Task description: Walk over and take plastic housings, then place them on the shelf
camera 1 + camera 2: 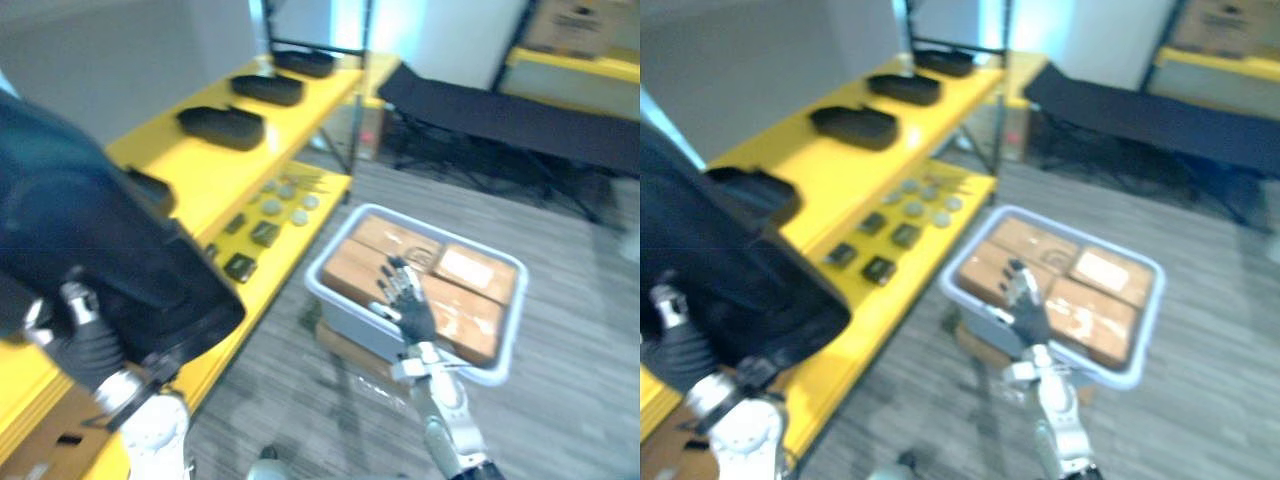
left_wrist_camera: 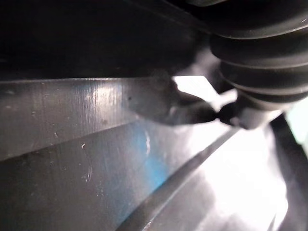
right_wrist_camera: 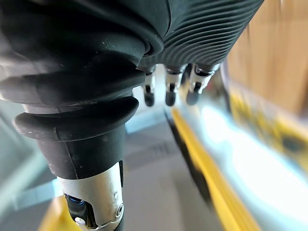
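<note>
Housing first: the big dark plastic housing (image 1: 100,240) is up at the robot's left side, right by the near end of the yellow shelf (image 1: 190,175). The left robot hand (image 1: 85,345) is tucked in at its lower edge. Can't tell how that hand's fingers sit, they're not clear enough at the shell.

The right robot hand (image 1: 408,305) is empty with its fingers loose and apart. It hangs over the grey bin (image 1: 505,355) of cardboard boxes (image 1: 470,310), well apart from the housing.

More housings (image 1: 222,127) already sit in a row along the shelf's top level.

My guess on handling: it looks like a thin moulded shell, so probably light for its bulk and fairly stiff. The skin looks smooth, so likely slippery. Being that wide, it'd want to tip off a one-sided hold. I'd support it from below near the middle or hook the rim, and bring the free hand in on the far edge to steady it.
</note>
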You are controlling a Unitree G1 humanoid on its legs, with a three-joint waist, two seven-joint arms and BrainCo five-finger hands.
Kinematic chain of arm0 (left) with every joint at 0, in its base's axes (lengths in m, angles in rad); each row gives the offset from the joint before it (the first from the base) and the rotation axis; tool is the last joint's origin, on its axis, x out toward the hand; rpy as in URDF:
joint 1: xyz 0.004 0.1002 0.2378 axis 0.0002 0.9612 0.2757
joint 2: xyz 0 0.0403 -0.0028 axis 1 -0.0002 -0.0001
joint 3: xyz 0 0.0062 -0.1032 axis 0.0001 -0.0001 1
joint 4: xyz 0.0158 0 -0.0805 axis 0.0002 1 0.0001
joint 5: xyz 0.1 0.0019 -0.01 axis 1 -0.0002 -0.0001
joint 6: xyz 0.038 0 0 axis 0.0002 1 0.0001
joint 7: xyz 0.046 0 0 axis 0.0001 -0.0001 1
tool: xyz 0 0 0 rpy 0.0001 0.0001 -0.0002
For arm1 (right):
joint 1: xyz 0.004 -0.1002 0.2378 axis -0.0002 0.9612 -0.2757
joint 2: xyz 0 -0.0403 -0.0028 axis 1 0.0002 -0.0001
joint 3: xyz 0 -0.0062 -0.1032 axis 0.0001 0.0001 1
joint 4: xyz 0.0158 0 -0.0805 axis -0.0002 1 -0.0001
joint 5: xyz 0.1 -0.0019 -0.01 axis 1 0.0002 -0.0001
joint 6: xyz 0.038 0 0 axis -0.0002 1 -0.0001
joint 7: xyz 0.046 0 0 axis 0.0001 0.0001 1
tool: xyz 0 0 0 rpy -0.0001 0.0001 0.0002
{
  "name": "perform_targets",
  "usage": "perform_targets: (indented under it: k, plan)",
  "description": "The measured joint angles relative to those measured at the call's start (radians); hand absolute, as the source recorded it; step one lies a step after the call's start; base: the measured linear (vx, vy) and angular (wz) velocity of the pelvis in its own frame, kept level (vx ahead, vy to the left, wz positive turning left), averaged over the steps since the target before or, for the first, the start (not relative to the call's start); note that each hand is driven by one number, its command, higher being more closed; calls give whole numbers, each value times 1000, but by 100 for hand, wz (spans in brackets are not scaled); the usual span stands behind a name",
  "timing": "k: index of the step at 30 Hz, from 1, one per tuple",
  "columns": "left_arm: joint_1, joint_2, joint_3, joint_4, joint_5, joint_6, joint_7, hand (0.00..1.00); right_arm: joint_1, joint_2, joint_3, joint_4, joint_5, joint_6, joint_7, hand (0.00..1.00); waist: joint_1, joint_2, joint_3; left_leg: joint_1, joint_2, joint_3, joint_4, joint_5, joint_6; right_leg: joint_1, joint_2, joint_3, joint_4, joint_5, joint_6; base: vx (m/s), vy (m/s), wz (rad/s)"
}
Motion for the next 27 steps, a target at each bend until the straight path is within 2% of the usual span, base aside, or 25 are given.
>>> perform_targets:
  k: [3, 6, 7, 11, 14, 15, 16, 17, 18, 21, 24, 25, 26, 27]
  plan:
    - [77, -30, 109, -26, -11, -4, 5, 100, -50, 0, 46, 16, -39, 0, 18, 0, 61, -6, -9, -20, -15, -47, 5, 1, 2, 13, -7, -44, 0, -8, 6, 13, 16, 51]
    - [106, -57, 167, -26, -20, -23, -10, 100, -105, 2, 122, 26, -65, 2, 27, 0, 86, -8, -11, -19, -16, -52, 18, -2, 3, 26, -6, -58, 1, -14, 4, 4, 11, 8]
    - [107, -64, 171, -26, -18, -35, -22, 100, -123, 2, 145, 31, -78, 22, 34, 0, 93, -9, -12, -18, -15, -51, 34, -12, 4, 32, -6, -58, 1, -18, 4, 0, 0, 0]
    - [106, -80, 183, -26, -22, -48, -38, 100, -144, 1, 183, 37, -93, 77, 33, 0, 93, -5, -10, -22, -18, -61, 89, -43, 11, 63, -4, -69, 1, -26, 1, -8, 12, 6]
    - [81, -77, 179, -25, -63, -55, -84, 100, -134, -11, 176, 32, -117, 114, 20, 0, 77, -7, -10, -67, -31, -79, 116, -48, 27, 91, -7, -143, 1, -42, 3, -21, 9, 60]
    - [60, -76, 174, -25, -94, -60, -111, 100, -109, -13, 155, 17, -130, 126, 5, 0, 65, -11, -11, -90, -28, -49, 118, -39, 47, 99, -13, -187, 1, -47, 10, -17, 10, 82]
    - [55, -77, 169, -24, -105, -63, -121, 100, -91, -17, 144, 7, -137, 130, -7, 0, 60, -12, -12, -94, -23, -21, 117, -29, 53, 101, -18, -205, 1, -48, 11, 15, 38, 89]
    - [54, -78, 155, -23, -125, -69, -124, 100, -57, -26, 127, -3, -158, 138, -23, 0, 64, -12, -11, -94, -23, 4, 98, -5, 36, 100, -30, -218, 9, -48, 11, 44, 89, 53]
    - [56, -78, 152, -23, -135, -72, -120, 100, -42, -28, 113, -3, -180, 149, -30, 0, 68, -17, -11, -94, -37, 3, 85, 5, 39, 95, -47, -223, 20, -48, 11, 56, 110, 31]
    - [50, -75, 141, -25, -124, -73, -120, 100, -26, -27, 79, -4, -195, 146, -28, 0, 60, -14, 0, -92, -58, 11, 78, 4, 46, 86, -81, -221, 59, -55, 10, 55, 122, 5]
    - [19, -61, 131, -29, -81, -74, -120, 100, -24, -25, 38, -8, -200, 119, -25, 0, 57, -29, 10, -95, -70, 30, 80, -6, 59, 58, -121, -193, 125, -83, -4, 38, 74, -7]
    - [7, -31, 128, -29, -80, -74, -122, 100, -23, -25, 23, -9, -208, 100, -22, 0, 39, -37, 14, -99, -75, 22, 81, -9, 62, 50, -127, -176, 151, -98, -30, 46, 68, 11]
    - [1, -10, 126, -29, -80, -74, -123, 100, -23, -25, 18, -10, -216, 93, -20, 0, 30, -41, 13, -105, -77, 15, 81, -9, 62, 39, -130, -149, 168, -104, -40, 48, 76, 34]
    - [-23, 38, 110, -29, -79, -73, -126, 100, -22, -26, -1, -11, -225, 74, -9, 0, 17, -51, 17, -111, -80, -3, 81, -6, 63, 20, -136, -69, 205, -102, -39, 54, 88, 46]
